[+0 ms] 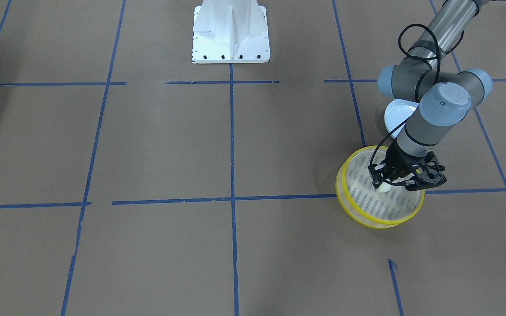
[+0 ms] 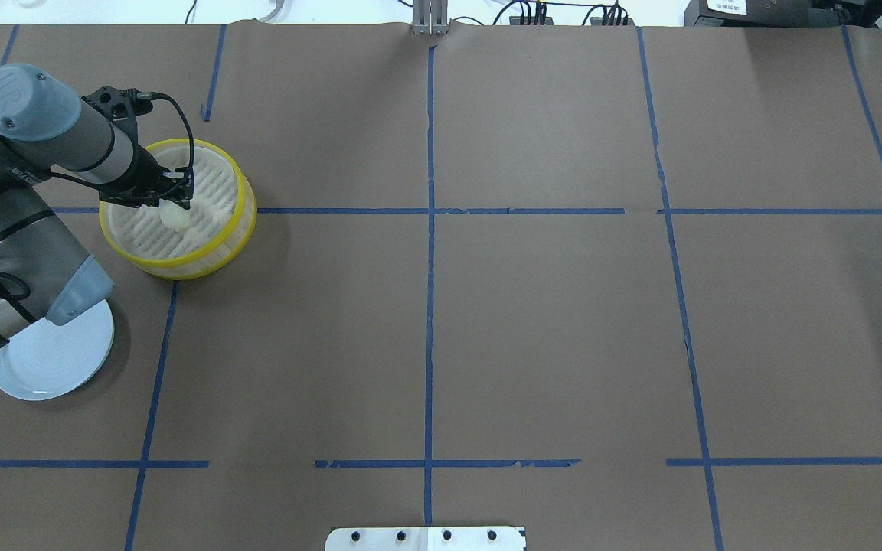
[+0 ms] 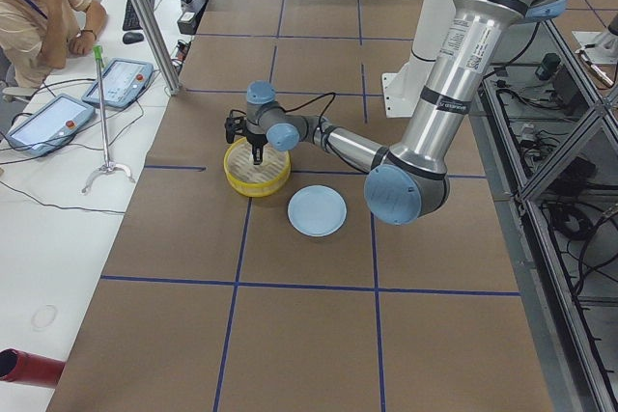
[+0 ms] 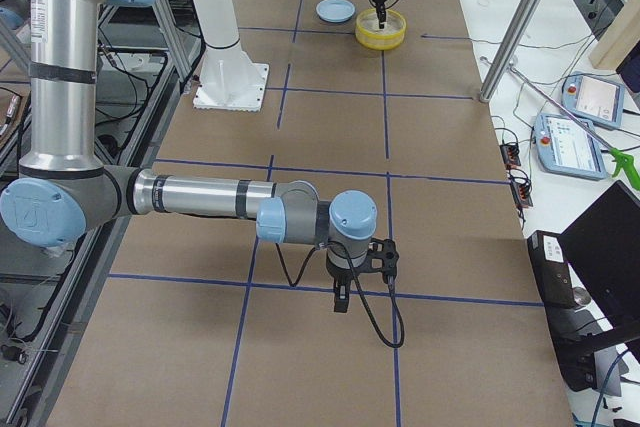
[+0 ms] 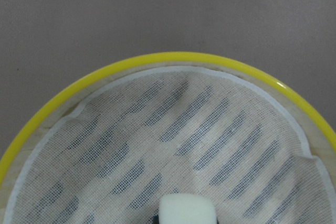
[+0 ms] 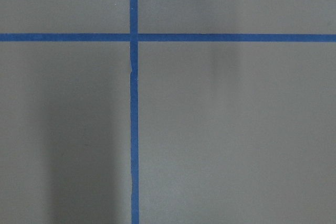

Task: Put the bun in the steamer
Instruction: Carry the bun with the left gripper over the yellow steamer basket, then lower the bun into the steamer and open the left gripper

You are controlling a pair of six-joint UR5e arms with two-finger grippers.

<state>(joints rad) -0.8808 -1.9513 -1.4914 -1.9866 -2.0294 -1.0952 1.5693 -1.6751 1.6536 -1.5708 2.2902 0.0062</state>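
Observation:
The steamer (image 2: 236, 182), a round basket with yellow rims and a slatted floor, stands at the far left of the table; it also shows in the front view (image 1: 355, 212) and the left wrist view (image 5: 173, 57). My left gripper (image 2: 174, 205) reaches down into it and is letting go of the small cream-white bun (image 2: 176, 219), set on the floor near the middle. The bun shows in the front view (image 1: 384, 188) and at the bottom of the left wrist view (image 5: 186, 211). My right gripper (image 4: 341, 294) shows only in the exterior right view, over bare table; I cannot tell its state.
A pale blue plate (image 2: 50, 358) lies near the steamer, partly under my left arm's elbow. The white robot base (image 1: 231, 33) stands at the table's middle edge. Blue tape lines cross the brown table. An operator sits beyond the table's left end.

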